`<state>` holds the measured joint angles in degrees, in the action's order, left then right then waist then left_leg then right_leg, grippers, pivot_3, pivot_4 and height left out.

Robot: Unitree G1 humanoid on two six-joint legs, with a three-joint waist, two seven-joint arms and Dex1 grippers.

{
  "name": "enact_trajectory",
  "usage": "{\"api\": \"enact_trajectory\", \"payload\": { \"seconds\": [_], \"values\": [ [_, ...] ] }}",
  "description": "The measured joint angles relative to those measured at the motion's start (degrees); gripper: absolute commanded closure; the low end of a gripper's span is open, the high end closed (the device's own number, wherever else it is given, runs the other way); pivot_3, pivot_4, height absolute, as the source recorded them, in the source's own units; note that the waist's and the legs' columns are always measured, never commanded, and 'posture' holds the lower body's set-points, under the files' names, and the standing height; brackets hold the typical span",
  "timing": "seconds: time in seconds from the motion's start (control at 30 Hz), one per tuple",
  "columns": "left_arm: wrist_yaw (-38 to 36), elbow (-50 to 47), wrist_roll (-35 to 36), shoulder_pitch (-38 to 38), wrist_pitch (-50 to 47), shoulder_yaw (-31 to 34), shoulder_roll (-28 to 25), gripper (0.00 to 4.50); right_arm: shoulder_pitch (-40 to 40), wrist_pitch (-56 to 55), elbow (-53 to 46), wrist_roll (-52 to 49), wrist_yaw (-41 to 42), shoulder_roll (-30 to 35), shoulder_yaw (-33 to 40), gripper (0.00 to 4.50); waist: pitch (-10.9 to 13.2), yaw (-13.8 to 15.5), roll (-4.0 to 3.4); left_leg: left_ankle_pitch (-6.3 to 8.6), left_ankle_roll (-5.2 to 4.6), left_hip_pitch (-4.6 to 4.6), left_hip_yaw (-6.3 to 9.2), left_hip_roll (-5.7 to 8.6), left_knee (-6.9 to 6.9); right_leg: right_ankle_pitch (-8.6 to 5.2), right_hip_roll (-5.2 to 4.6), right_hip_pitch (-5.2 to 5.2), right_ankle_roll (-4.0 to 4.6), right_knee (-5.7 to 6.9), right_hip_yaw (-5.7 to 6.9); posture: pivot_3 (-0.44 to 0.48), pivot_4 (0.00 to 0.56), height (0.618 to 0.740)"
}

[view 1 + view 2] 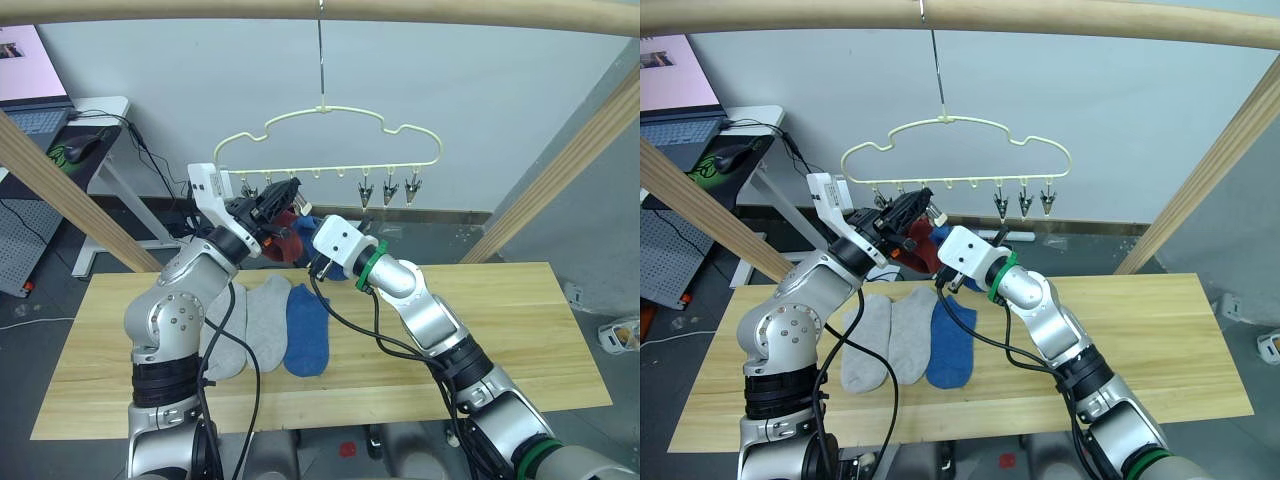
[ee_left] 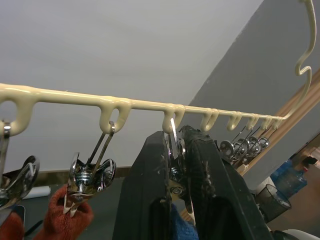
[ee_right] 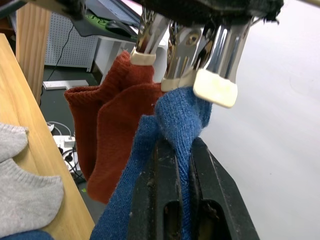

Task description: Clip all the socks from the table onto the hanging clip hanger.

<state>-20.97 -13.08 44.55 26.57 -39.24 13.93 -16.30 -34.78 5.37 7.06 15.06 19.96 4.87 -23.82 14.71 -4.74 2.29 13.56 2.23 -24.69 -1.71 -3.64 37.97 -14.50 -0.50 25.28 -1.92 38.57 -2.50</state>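
Observation:
The cream clip hanger point(image 1: 325, 125) hangs over the table point(image 1: 500, 330). Two rust red socks point(image 1: 285, 240) hang from its two leftmost clips. My left gripper point(image 2: 175, 136) is shut on the third clip point(image 3: 215, 60), squeezing it. Just below, my right gripper point(image 3: 184, 150) is shut on a blue sock point(image 3: 182, 115), whose top edge touches that clip's jaws. On the table lie two light grey socks point(image 1: 232, 335) point(image 1: 268, 320) and another blue sock point(image 1: 307, 330), side by side under my arms.
Three bare clips point(image 1: 390, 190) hang at the hanger's right end. A thick wooden beam point(image 1: 400, 12) crosses overhead, with slanted wooden posts at left point(image 1: 70, 190) and right point(image 1: 560, 175). A desk with a laptop point(image 1: 40, 110) stands at the back left.

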Motion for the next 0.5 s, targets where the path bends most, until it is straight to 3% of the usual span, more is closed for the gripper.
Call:
{"api": "enact_trajectory", "payload": {
  "seconds": [0.5],
  "values": [
    [-0.93,-0.81,-0.82,-1.12,1.34,-0.57,-0.39,4.28,-1.03,-0.67,0.66,0.55,-0.09,-1.27,0.15,4.5,0.0,0.0,0.0,0.0,0.0,0.0,0.01,0.0,0.0,0.0,0.0,0.0,0.0,0.0,0.0,-0.105,0.26,0.74]
  ]
}}
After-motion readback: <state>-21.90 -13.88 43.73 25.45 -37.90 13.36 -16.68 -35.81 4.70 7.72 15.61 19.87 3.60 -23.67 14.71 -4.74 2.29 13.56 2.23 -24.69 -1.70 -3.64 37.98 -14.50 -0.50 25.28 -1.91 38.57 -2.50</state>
